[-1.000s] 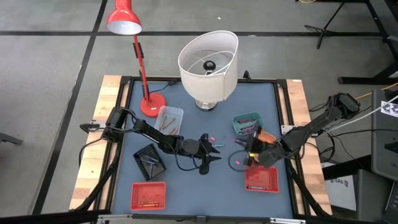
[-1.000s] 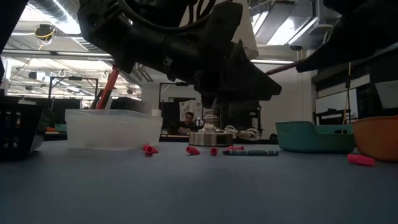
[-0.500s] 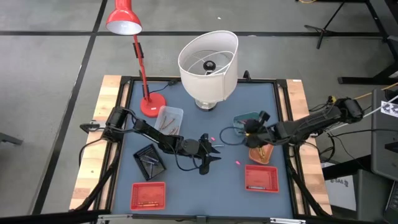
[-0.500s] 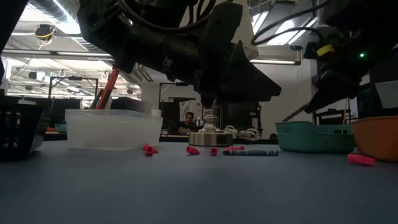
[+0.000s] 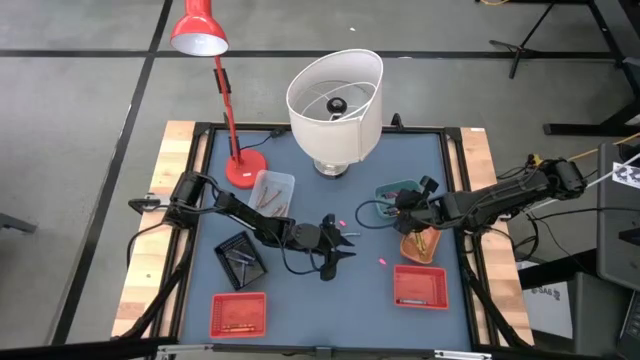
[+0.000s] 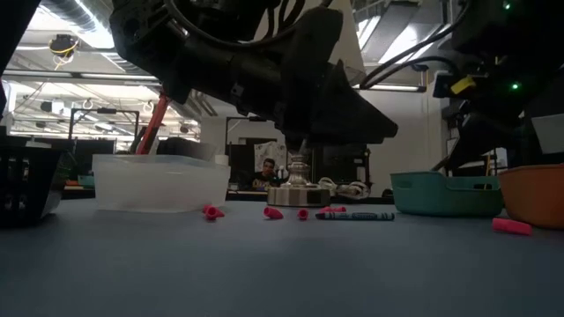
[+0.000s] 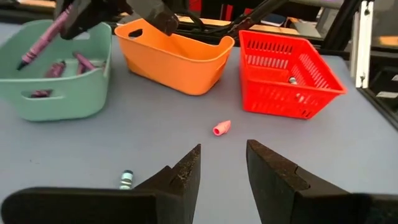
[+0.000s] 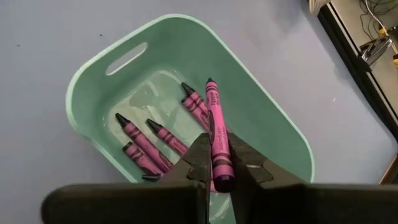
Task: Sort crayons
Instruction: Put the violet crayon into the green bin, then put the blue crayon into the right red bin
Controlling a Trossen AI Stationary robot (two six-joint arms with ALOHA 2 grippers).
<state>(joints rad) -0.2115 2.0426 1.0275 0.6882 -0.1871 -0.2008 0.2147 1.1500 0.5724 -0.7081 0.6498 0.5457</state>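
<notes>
My right gripper (image 8: 216, 169) is shut on a magenta crayon (image 8: 216, 124) above the teal tray (image 8: 118, 59), which holds several purple-pink crayons (image 8: 155, 140). In the left wrist view the held crayon (image 7: 42, 41) slants over the teal tray (image 7: 62, 93). My left gripper (image 7: 222, 165) is open and empty, low over the mat at the table's middle (image 5: 335, 243). A pink crayon piece (image 7: 221, 128) lies on the mat ahead of it, and a blue crayon's end (image 7: 127, 179) lies nearer. More pink pieces (image 6: 273, 212) show in the low view. My right gripper pinches the magenta crayon between its two fingers at the crayon's blunt rear end (image 8: 220, 167). The fingers lie along the crayon, whose tip (image 8: 209, 81) sticks out ahead of them. The crayon is lifted clear, over the teal tray.
An orange tray (image 7: 174, 59) and a red mesh basket (image 7: 289, 74) stand beside the teal tray at the right. A clear box (image 5: 272, 190), a black basket (image 5: 240, 256) and another red basket (image 5: 238, 314) stand on the left. A white lampshade (image 5: 335, 100) and red lamp (image 5: 243, 165) stand at the far edge.
My right gripper has gone from near the red mesh basket at the table's near right toward the far edge, to above the teal tray, carrying the magenta crayon. My left arm has kept still.
</notes>
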